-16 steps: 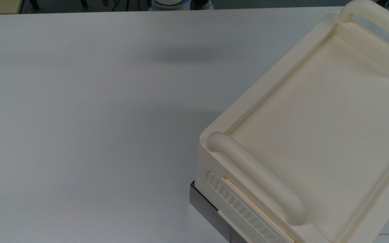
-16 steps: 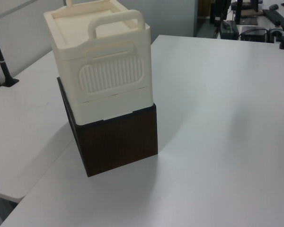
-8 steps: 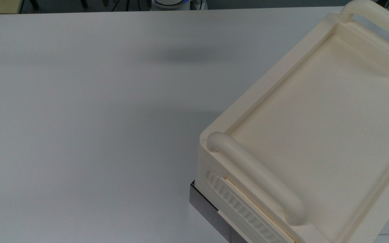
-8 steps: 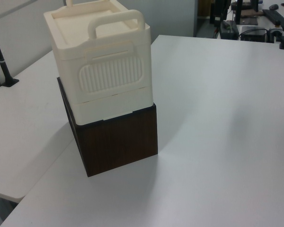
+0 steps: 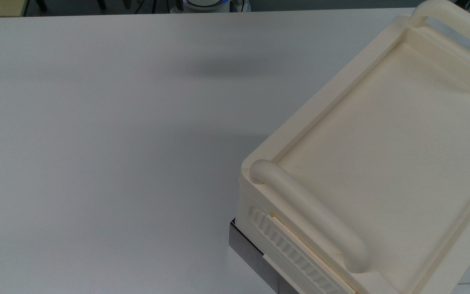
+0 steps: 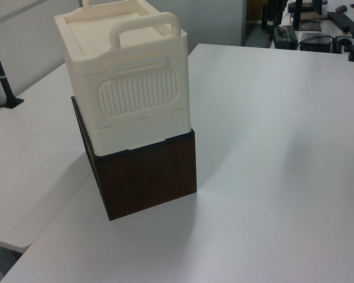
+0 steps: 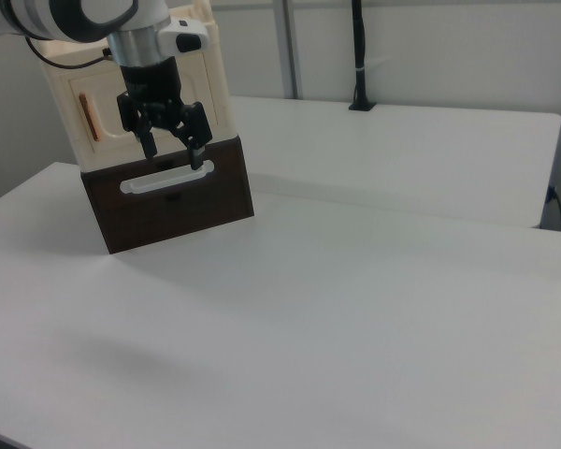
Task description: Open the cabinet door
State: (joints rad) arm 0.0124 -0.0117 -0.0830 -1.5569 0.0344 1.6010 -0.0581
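The end effector (image 7: pixel 173 150) points downward, its two fingers spread apart.

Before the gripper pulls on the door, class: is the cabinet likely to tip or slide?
The cabinet stands tall on a narrow dark base, so a high pull could probably tip it. The white table looks smooth, so it may slide instead. The open gripper hangs in front of the door.

White table (image 5: pixel 104 143); black pole (image 7: pixel 358 56) upright at far edge, right view.
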